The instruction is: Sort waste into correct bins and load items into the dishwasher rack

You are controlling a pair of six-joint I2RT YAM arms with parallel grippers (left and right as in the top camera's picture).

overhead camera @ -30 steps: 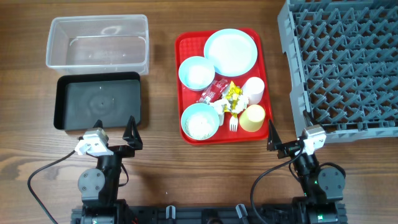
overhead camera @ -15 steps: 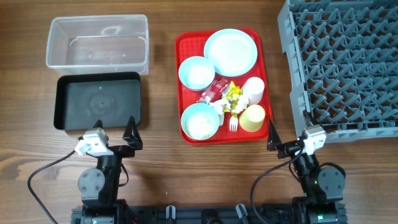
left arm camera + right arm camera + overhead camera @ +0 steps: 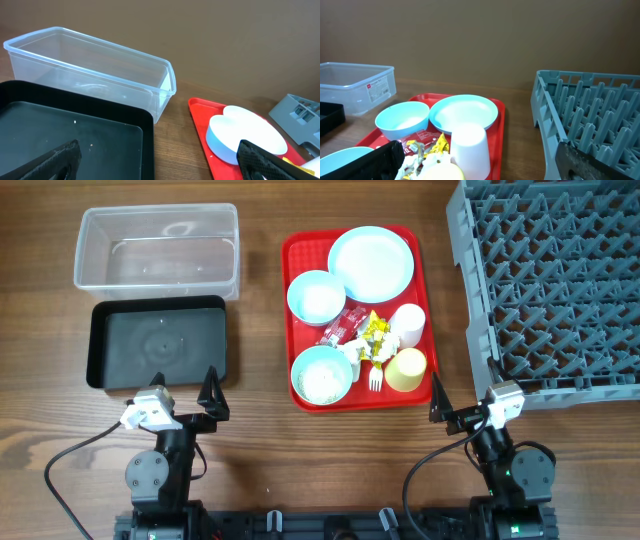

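On the red tray (image 3: pixel 292 250), between the tubs (image 3: pixel 158 210) and the rack (image 3: pixel 550 280), the red wrapper (image 3: pixel 343 327) and yellow wrapper (image 3: pixel 375 330) look light, soft and crinkly, best pinched at a raised fold. Plate (image 3: pixel 371 263), bowls (image 3: pixel 316 297) and cups (image 3: pixel 408 323) around them seem stiff, smooth, likely slippery: take a rim. Left gripper (image 3: pixel 183 392) and right gripper (image 3: pixel 463 392) hang with jaws wide apart, empty, short of the tray.

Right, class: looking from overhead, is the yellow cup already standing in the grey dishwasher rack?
No, the yellow cup sits on the red tray next to the white cup, outside the rack.
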